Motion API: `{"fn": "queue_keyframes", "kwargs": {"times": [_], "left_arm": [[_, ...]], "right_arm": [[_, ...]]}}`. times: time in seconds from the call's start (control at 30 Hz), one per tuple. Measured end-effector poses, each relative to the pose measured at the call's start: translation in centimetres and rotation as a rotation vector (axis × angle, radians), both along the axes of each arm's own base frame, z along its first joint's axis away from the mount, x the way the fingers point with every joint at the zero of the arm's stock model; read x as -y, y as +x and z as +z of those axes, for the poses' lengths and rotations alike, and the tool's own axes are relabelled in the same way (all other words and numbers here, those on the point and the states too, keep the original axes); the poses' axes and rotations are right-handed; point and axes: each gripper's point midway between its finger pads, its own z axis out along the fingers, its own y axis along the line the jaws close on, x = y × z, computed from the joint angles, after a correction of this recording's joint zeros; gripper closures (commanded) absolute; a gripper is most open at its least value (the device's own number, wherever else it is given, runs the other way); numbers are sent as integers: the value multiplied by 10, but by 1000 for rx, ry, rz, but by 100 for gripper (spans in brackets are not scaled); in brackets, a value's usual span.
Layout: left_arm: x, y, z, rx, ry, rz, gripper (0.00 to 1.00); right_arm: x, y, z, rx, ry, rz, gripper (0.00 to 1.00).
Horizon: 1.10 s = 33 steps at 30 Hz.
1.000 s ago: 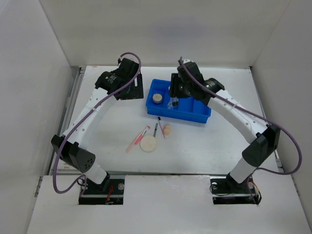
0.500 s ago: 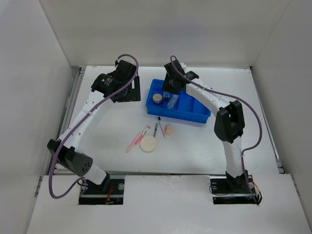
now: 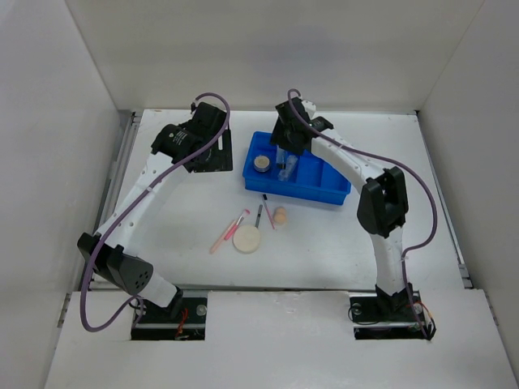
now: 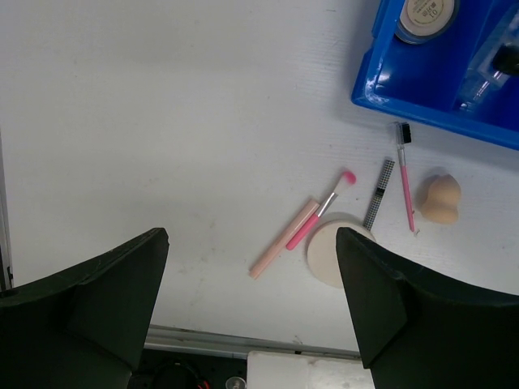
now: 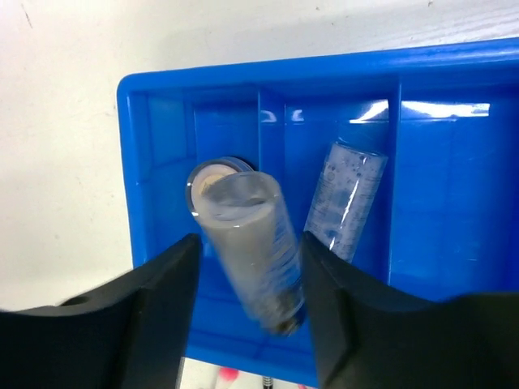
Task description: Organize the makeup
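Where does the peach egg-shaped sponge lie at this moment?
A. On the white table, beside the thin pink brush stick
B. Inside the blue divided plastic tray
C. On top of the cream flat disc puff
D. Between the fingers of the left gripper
A: the peach egg-shaped sponge rests on the white table beside the thin pink brush stick, outside the blue divided plastic tray.
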Motion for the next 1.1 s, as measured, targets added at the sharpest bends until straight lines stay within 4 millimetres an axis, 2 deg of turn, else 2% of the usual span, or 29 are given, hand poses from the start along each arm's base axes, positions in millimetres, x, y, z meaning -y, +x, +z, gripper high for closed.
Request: {"fn": "queue_keyframes", "kwargs": {"times": [0.03, 0.13, 0.27, 0.4, 0.5, 0.57, 0.67, 0.77, 0.9, 0.97, 1.1], "left_arm": [[0, 0, 0, 0, 0, 0, 18], [0, 0, 0, 0, 0, -1, 18], [0, 0, 0, 0, 0, 0, 18], [0, 0, 0, 0, 0, 0, 18], [0, 0, 0, 0, -1, 0, 18], [0, 0, 0, 0, 0, 2, 18], [-1, 0, 0, 1, 1, 2, 18], [-1, 1, 0, 3, 3, 4, 18], [-1, 1, 0, 4, 2, 4, 18], [0, 2, 1, 7, -2, 4, 18], [1, 3, -1, 5, -3, 7, 18]], "right_arm": [[0, 0, 0, 2, 0, -3, 22], [2, 1, 0, 3, -5, -7, 14], [4, 2, 1, 6, -10, -9, 14], [10, -5, 8, 21, -17, -2, 26], [25, -33, 16, 24, -44, 21, 30], [35, -63, 23, 29, -59, 50, 32], [34, -109, 25, 32, -70, 115, 32], [20, -156, 8, -8, -78, 210, 32], [7, -202, -39, -129, -110, 310, 30], [5, -210, -58, -184, -112, 327, 26], [-4, -208, -84, -243, -101, 337, 25]]}}
